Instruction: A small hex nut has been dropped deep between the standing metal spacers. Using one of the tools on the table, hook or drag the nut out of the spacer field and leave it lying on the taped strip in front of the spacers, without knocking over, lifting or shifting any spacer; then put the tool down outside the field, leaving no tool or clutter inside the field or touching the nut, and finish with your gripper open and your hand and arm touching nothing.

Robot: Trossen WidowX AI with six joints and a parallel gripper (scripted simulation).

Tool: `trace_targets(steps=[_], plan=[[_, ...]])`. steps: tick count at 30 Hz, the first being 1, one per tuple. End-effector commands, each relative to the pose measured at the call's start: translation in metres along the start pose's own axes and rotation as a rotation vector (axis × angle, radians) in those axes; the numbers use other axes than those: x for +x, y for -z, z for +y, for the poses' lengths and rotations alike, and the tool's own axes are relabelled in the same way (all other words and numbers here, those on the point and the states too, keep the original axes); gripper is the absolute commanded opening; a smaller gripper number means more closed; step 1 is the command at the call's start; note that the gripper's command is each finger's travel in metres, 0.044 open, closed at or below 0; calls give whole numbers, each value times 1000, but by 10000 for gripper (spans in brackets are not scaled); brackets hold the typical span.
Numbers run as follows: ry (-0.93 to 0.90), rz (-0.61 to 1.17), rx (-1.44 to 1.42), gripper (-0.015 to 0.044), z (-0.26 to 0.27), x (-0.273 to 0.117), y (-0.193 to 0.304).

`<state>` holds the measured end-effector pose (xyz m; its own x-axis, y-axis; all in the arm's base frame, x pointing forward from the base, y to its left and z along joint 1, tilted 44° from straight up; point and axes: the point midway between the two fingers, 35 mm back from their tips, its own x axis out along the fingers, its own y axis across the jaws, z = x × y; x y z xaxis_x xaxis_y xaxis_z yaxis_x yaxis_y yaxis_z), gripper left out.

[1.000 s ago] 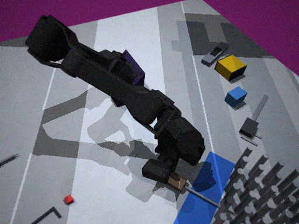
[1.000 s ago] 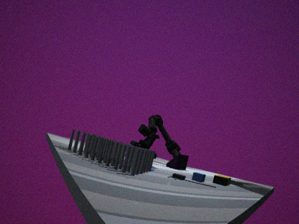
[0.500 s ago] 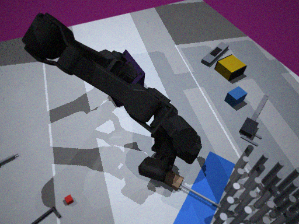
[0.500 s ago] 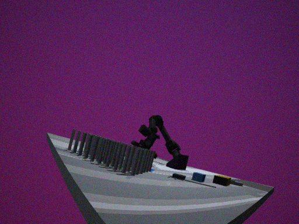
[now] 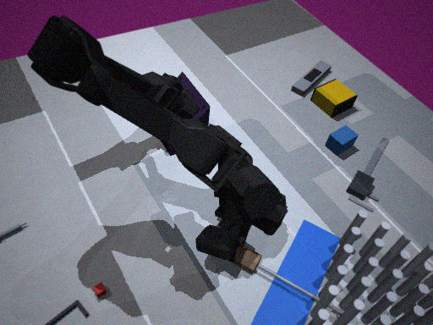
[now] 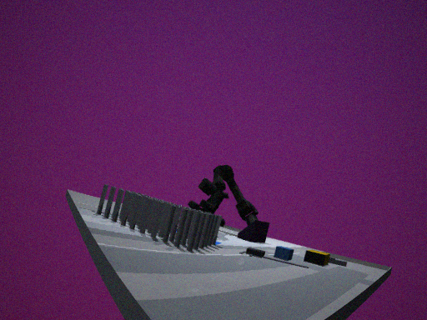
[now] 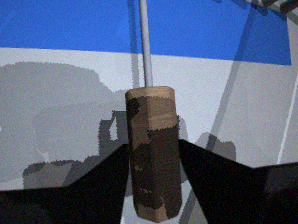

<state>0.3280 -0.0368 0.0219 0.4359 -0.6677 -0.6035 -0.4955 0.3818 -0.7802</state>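
The wooden-handled rod tool [image 5: 248, 259] [image 7: 153, 146] is pinched in the gripper [image 5: 238, 254] [image 6: 194, 205] [image 7: 154, 145], whose fingers are closed on either side of its faceted handle. Taking that handle as the hub of a clock in the top view, with twelve at the picture's upper edge, the slim metal shaft [image 5: 287, 283] [image 7: 145, 45] points toward four, passing above the blue taped strip [image 5: 310, 241] [image 6: 218, 243] [image 7: 75, 25] and reaching the near edge of the standing metal spacers [image 5: 374, 239] [image 6: 156, 217] [image 7: 292, 4], which spread from two round to four. The tool's far tip is hard to make out among them. The hex nut cannot be made out, so its exact place cannot be told. The black arm [image 5: 139, 97] [image 6: 235, 189] comes in from between ten and twelve. At one o'clock lie a yellow block [image 5: 336, 95] [image 6: 317, 257], a grey bar with a dark inset [image 5: 302, 85] just beside it, and a smaller blue block [image 5: 342, 140] [image 6: 283, 252]. A dark-headed tool with a long flat stem [image 5: 360, 184] [image 6: 255, 252] lies at two, near the spacers. Around nine are a small red block [image 5: 100, 289] and a thin grey rod [image 5: 13, 232]; a dark L-shaped rod [image 5: 63, 312] lies between eight and nine.
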Motion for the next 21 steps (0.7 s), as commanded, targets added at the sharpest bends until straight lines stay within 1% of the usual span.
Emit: trace_targets(steps=[1,21], plan=[[0,-4,-2,0,0,-1,2],[0,-3,-3,0,0,-4,13]])
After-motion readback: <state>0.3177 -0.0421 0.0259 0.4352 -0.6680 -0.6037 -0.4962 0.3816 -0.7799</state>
